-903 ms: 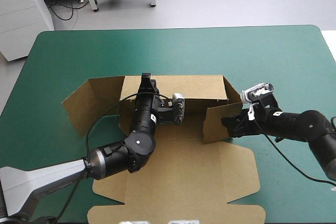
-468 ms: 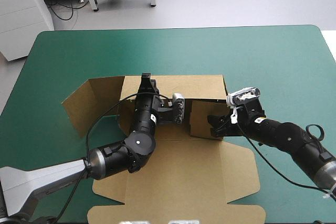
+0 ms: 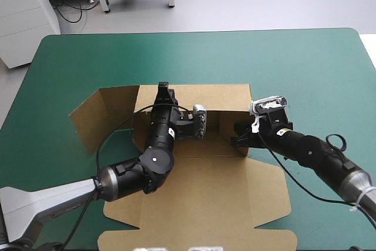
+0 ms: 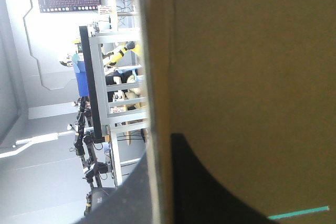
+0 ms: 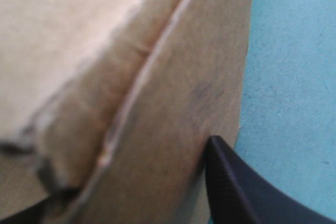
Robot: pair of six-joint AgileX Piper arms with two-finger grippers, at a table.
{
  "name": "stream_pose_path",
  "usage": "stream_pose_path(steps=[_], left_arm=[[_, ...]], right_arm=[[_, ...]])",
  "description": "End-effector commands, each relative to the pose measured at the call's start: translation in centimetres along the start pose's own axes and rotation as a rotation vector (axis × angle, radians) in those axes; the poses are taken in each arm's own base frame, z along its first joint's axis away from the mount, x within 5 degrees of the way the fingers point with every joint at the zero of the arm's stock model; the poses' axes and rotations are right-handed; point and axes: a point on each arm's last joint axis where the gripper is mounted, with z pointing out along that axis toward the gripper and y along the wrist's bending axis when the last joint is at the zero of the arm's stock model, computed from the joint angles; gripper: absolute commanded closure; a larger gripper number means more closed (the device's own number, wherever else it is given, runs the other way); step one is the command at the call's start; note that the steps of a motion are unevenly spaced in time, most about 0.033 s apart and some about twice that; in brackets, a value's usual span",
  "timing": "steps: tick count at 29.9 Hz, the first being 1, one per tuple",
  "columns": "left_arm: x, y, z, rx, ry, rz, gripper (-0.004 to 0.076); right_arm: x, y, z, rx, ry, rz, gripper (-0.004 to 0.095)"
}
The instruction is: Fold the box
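1. The brown box (image 3: 205, 198) lies in the middle of the teal-green desk (image 3: 294, 69) as a cut sheet, only partly set up. Its back wall (image 3: 223, 95) stands upright and its broad front panel lies flat toward the near edge.
2. The left end effector (image 3: 164, 88) is pinched on the top edge of the back wall. In its own wrist view the board's edge runs up between the black fingers (image 4: 210, 187), one on each side.
3. The right end effector (image 3: 239, 136) is closing on the right side flap (image 3: 226, 130). That flap is turned inward and stands across the inside of the back wall's right end.
4. The left side flap (image 3: 97, 116) splays outward, well apart from the base.
5. I judge the step in hand to be squaring the right corner. Next, this flap wants seating snug at the crease while the back wall is held upright, and then the left flap needs the same inward swing.
6. I can read no brand, label or print on the board. It looks plain.
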Motion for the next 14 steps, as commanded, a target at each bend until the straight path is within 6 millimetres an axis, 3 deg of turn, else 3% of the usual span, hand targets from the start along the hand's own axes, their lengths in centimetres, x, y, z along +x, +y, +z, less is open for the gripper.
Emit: stream_pose_path(steps=[1,3,14], left_arm=[[0.02,1.91,-0.90,-0.072,-0.025,-0.022,0.0756],[0.04,1.85,-0.90,-0.066,-0.023,-0.027,0.0756],[-0.11,2.26,-0.94,-0.112,-0.039,0.013,0.0752]], right_arm=[[-1.18,0.11,-0.49,0.013,-0.064,-0.018,0.0771],[-1.19,0.09,-0.49,0.015,-0.065,-0.033,0.0932],[-1.17,0.04,-0.37,0.019,-0.064,-0.034,0.0922]])
